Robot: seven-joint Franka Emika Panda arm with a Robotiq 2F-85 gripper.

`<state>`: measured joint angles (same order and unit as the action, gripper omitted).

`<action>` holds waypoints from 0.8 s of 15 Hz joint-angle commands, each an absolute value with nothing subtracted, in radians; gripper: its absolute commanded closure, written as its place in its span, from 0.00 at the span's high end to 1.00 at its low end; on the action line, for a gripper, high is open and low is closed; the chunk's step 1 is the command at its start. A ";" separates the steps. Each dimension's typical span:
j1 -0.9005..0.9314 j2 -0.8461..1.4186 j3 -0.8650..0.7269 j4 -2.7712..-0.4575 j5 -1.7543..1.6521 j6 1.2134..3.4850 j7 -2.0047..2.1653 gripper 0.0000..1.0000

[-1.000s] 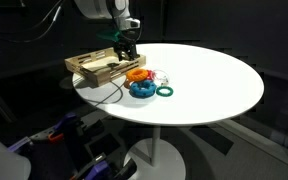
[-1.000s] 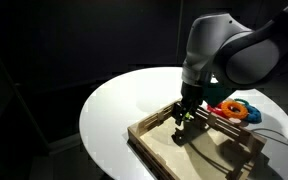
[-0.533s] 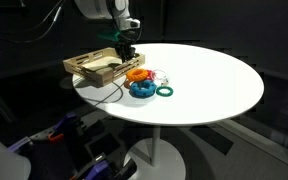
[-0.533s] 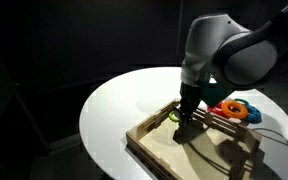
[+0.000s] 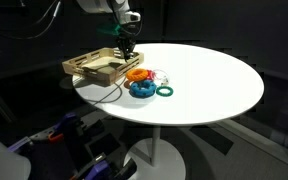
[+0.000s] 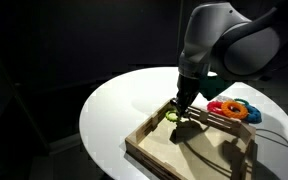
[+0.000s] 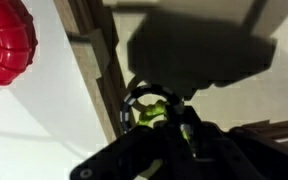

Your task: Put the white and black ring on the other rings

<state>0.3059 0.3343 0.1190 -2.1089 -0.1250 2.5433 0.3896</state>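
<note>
The white and black ring [image 7: 136,96] is pinched in my gripper [image 7: 156,114], which is shut on it. In both exterior views the gripper [image 5: 127,52] [image 6: 176,110] hangs just above the slatted wooden tray [image 5: 89,68] [image 6: 144,148]. The other rings lie on the white table beside the tray: orange [image 5: 136,74], blue [image 5: 142,89] and dark green [image 5: 165,91]. The orange ring [image 6: 232,109] lies past the tray's far rim.
The round white table [image 5: 214,80] stands on a single pedestal, with dark surroundings. A red-orange ring [image 7: 9,45] shows at the wrist view's upper left, beyond a tray slat [image 7: 92,55]. A cable runs off the table's edge near the tray.
The gripper has just shut on the white and black ring.
</note>
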 commanded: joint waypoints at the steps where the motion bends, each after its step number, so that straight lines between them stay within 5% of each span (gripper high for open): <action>1: 0.288 0.270 0.142 -2.112 -0.071 2.530 0.342 0.06; 12: 0.228 0.126 0.105 -2.145 -0.078 2.409 0.343 0.06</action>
